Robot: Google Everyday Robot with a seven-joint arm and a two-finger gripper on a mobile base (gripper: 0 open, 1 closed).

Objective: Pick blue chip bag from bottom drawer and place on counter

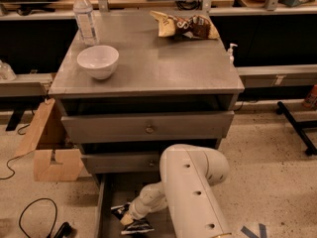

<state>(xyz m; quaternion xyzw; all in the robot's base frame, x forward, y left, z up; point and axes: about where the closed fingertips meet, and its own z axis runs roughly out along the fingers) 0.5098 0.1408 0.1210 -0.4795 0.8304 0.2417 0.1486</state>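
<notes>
The bottom drawer [105,202] is pulled open at the foot of the cabinet. The blue chip bag [120,211] lies inside it, dark and crinkly, partly hidden by my wrist; another part of it shows at the drawer's front [139,227]. My gripper [128,218] reaches down into the drawer and sits right on the bag. The thick white arm [190,187] covers the drawer's right half. The counter [158,58] is the grey cabinet top above.
On the counter stand a white bowl [98,61] at front left, a water bottle [85,18] at back left and a brown-and-yellow snack bag [185,26] at the back. The top drawer [148,125] is slightly open. A cardboard box [52,155] and a black cable [34,222] lie on the floor at left.
</notes>
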